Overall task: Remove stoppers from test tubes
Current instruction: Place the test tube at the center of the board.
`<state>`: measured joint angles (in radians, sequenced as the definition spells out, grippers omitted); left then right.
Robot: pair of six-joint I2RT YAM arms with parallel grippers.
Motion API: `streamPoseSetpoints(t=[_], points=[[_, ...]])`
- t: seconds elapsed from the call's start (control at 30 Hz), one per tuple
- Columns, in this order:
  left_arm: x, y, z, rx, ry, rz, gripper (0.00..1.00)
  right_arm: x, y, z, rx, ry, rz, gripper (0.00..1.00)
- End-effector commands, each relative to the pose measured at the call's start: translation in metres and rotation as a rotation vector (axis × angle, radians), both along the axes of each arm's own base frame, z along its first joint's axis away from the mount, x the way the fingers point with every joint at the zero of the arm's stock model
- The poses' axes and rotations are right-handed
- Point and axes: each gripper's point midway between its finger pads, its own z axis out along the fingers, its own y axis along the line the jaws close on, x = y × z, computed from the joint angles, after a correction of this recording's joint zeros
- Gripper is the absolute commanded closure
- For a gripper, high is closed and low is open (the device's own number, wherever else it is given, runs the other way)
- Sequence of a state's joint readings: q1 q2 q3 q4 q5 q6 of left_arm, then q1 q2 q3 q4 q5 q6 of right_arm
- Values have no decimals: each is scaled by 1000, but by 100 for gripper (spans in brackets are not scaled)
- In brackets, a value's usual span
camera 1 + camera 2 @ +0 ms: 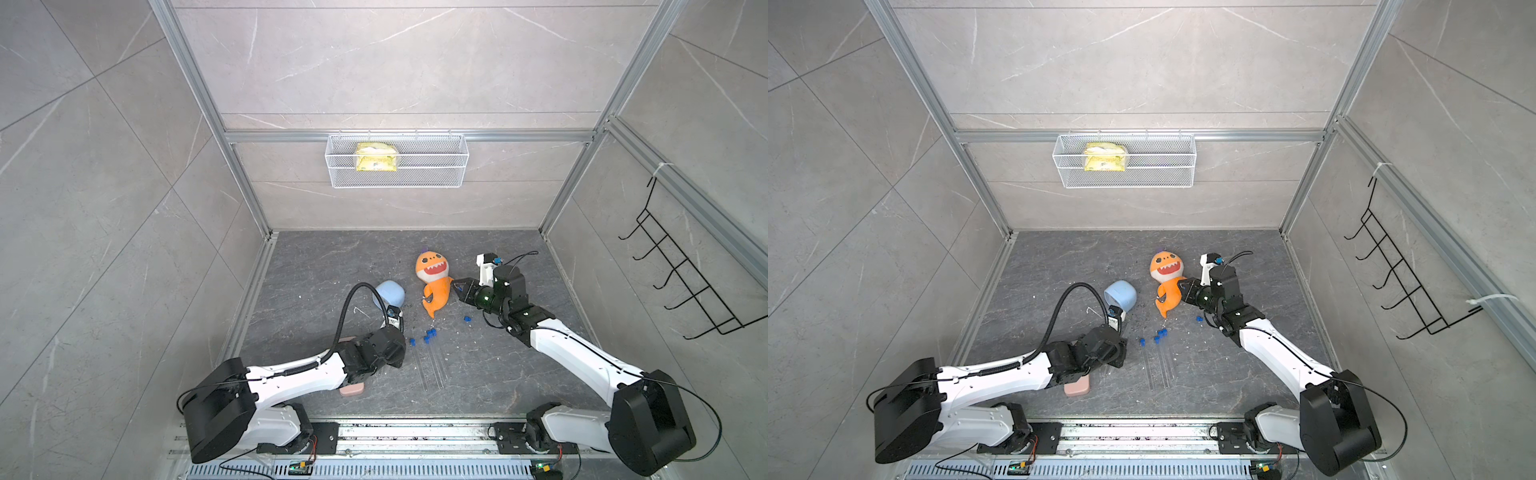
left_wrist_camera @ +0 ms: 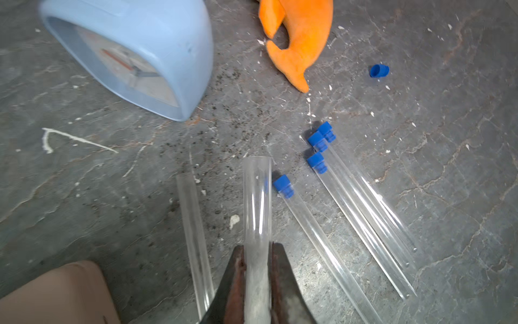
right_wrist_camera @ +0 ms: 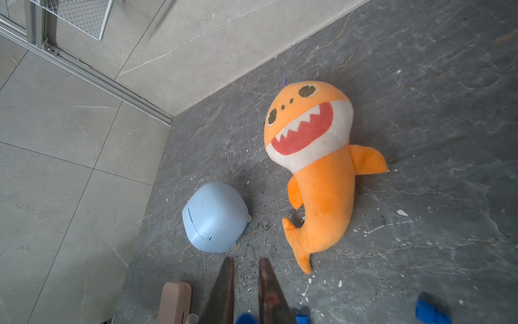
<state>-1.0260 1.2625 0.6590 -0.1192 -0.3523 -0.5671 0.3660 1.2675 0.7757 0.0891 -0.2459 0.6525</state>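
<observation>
A stopperless test tube (image 2: pixel 257 196) is pinched by the left gripper (image 2: pixel 257 248), at 6 o'clock of the pale blue alarm clock (image 1: pixel 390 294). At the gripper's 3 o'clock, four test tubes (image 2: pixel 319 241) are laid on the tabletop (image 1: pixel 316 266), blue stoppers (image 2: pixel 283 186) fitted. One loose stopper (image 1: pixel 466 318) is seen at their 2 o'clock. The right gripper (image 1: pixel 456 286), pressed nearly together with a blue stopper held, is poised at 3 o'clock of the plush shark (image 1: pixel 434 274).

Four capped clear test tubes (image 2: pixel 321 246) flat; one blue stopper (image 2: pixel 378 70) loose
</observation>
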Motion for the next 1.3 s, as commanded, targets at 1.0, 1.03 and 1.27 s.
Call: streamPoseSetpoints(t=[1.0,1.03,1.27], points=[[8,-6,-77,86,162,206,77,2,-60,-75,-148,163,-206,100],[8,-6,-77,87,164,209,74,2,-62,-77,-154,170,-221,100],[7,-5,-75,88,164,209,60,7,-77,-94,-191,213,-306,100]])
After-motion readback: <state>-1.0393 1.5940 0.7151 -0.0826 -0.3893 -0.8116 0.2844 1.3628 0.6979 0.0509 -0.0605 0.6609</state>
